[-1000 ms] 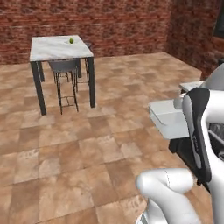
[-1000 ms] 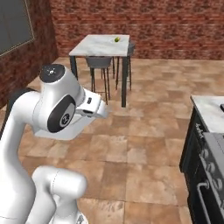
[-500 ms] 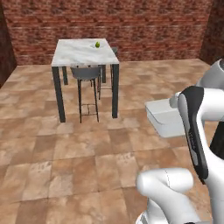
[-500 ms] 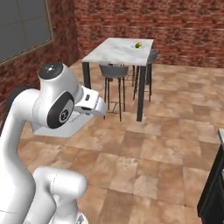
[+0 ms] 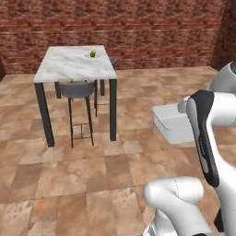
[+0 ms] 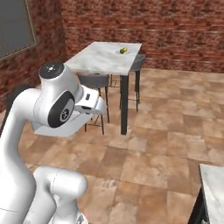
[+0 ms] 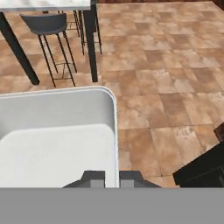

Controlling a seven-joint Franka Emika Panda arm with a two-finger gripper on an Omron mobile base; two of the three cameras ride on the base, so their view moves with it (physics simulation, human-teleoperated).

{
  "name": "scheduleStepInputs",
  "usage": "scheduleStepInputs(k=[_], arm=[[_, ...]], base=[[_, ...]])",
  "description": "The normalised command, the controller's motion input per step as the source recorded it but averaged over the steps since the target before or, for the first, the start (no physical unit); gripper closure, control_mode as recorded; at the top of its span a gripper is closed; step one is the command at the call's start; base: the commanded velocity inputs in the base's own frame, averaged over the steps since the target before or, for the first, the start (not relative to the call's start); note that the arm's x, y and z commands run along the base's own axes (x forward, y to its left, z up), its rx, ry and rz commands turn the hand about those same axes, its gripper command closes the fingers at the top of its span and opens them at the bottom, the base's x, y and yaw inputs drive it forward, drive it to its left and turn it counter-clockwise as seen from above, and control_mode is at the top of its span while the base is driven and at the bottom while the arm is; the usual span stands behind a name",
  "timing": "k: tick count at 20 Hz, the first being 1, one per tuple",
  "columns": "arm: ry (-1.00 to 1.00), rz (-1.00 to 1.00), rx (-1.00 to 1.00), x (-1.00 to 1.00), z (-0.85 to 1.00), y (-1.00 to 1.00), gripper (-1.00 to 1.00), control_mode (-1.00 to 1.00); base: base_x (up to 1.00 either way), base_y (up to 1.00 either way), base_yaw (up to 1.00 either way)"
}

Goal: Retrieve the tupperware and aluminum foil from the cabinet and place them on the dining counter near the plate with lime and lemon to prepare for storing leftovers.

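The dining counter (image 5: 69, 64) stands ahead out on the open floor, with the lime (image 5: 92, 54) on its far part, next to the lemon (image 6: 124, 49). A stool (image 5: 78, 90) is tucked under its near side, another stool (image 6: 138, 63) at the far side. The tupperware (image 5: 173, 122) hangs in the air over the floor (image 5: 92, 175), in front of the arm and well apart from the counter, its rim between the fingertips (image 7: 94, 177) of the gripper (image 7: 112, 178)
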Motion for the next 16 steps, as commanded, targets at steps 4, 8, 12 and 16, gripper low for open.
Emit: scheduleStepInputs(k=[4,8,12,16], arm=[[0.00,0.00,0.00,0.00,0.00,0.00,1.00,1.00],[0.00,0.00,0.00,0.00,0.00,0.00,1.00,1.00],[0.00,0.00,0.00,0.00,0.00,0.00,1.00,1.00],[0.00,0.00,0.00,0.00,0.00,0.00,1.00,1.00]], base=[[1.00,-0.21,-0.19],[1.00,-0.02,-0.24],[1.00,0.00,-0.22],[1.00,-0.09,-0.21]])
